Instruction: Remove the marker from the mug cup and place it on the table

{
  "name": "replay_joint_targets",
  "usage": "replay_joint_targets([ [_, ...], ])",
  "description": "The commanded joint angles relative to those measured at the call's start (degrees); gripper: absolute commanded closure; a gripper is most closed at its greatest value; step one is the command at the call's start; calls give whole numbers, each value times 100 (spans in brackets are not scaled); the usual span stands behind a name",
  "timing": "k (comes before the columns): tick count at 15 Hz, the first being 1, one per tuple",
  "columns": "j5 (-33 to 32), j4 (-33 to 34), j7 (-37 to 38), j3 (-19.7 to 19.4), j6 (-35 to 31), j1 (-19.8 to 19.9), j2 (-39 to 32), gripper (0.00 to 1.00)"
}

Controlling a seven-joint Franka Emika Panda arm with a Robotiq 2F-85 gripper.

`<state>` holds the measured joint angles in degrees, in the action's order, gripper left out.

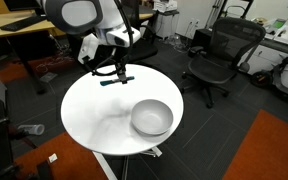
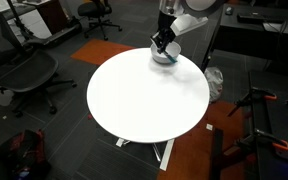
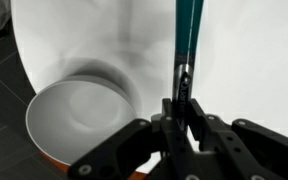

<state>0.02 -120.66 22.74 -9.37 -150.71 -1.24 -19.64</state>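
Note:
My gripper [image 3: 182,106] is shut on the marker [image 3: 189,30], which has a dark band and a long teal part sticking out past the fingers over the white table [image 3: 254,60]. In an exterior view the gripper [image 1: 118,70] holds the marker [image 1: 114,81] roughly level, well above the round table [image 1: 94,110]. The silvery-grey bowl-shaped mug cup stands apart from it near the table's front right and looks empty. In the wrist view the cup [image 3: 74,115] lies to the left of the fingers. In an exterior view the gripper [image 2: 162,44] overlaps the cup [image 2: 165,58].
Black office chairs [image 1: 216,55] [image 2: 24,70] stand around the table. Wooden desks [image 1: 19,25] are at the back. An orange carpet patch [image 1: 269,150] lies on the dark floor. The table's rim [image 2: 114,125] is close all round.

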Motion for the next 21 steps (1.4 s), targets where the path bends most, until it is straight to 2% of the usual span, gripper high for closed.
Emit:
replay_joint_targets([
  [1, -159, -154, 134, -50, -315, -78, -121, 95],
  [11, -56, 48, 112, -113, -607, -196, -912, 95],
  [21, 1, 138, 64, -106, -620, -232, -1256, 95],
])
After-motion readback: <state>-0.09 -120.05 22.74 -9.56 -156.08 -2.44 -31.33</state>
